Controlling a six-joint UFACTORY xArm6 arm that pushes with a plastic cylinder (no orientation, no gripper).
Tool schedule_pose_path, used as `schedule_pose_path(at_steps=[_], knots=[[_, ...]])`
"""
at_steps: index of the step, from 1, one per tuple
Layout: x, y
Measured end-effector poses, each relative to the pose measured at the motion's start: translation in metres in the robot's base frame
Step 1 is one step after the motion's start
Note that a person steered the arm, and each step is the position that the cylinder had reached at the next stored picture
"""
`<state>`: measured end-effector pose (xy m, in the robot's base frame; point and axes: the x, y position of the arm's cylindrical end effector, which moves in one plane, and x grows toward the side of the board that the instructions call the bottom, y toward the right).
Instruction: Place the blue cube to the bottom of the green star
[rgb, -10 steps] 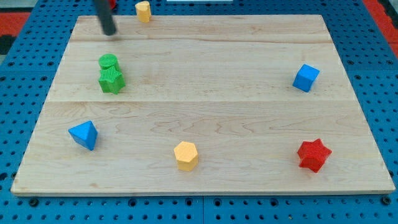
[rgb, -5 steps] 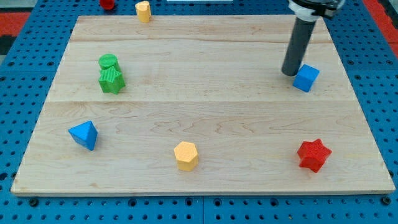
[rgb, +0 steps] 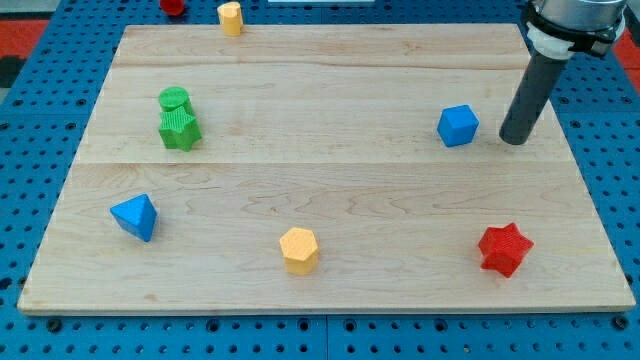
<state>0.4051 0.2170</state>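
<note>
Your wooden worktop (rgb: 330, 200) filled most of the view, lying on a blue pegboard (rgb: 40, 330) that showed on all sides. The dark rod (rgb: 530, 90) came down from the view's top right corner. There was no claw on this arm, so you had nothing open or closed to read; the rod simply ended in my tip (rgb: 513, 141).

Take the blue cube (rgb: 457, 125) as your landmark. My tip stood just to the view's right of it, near but apart, with a strip of bare wood between them. The green star (rgb: 180, 129) lay far to the view's left of the cube, at about the same height on the board, and a green cylinder (rgb: 174, 99) touched the star's upper side. So the cube was nowhere near the spot below the star.

The red star (rgb: 504, 249) sat below the cube and slightly to the view's right, near the board's bottom right corner. The yellow hexagonal block (rgb: 299, 249) lay below and to the view's left of the cube, close to the bottom edge. The blue pyramid (rgb: 134, 216) was further left, below the green star. Another yellow block (rgb: 230, 18) stood at the top edge, far up and left of the cube, and a small red piece (rgb: 173, 6) was cut off by the frame's top.
</note>
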Motion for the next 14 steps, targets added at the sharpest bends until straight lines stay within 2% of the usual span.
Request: schedule_pose_path(at_steps=[1, 2, 3, 5, 6, 8, 11, 14], knots=[[-0.012, -0.023], [-0.040, -0.037], [-0.033, -0.102], [-0.010, -0.044], [0.013, -0.115], [0.025, -0.261], [0.008, -0.317], [0.048, -0.374]])
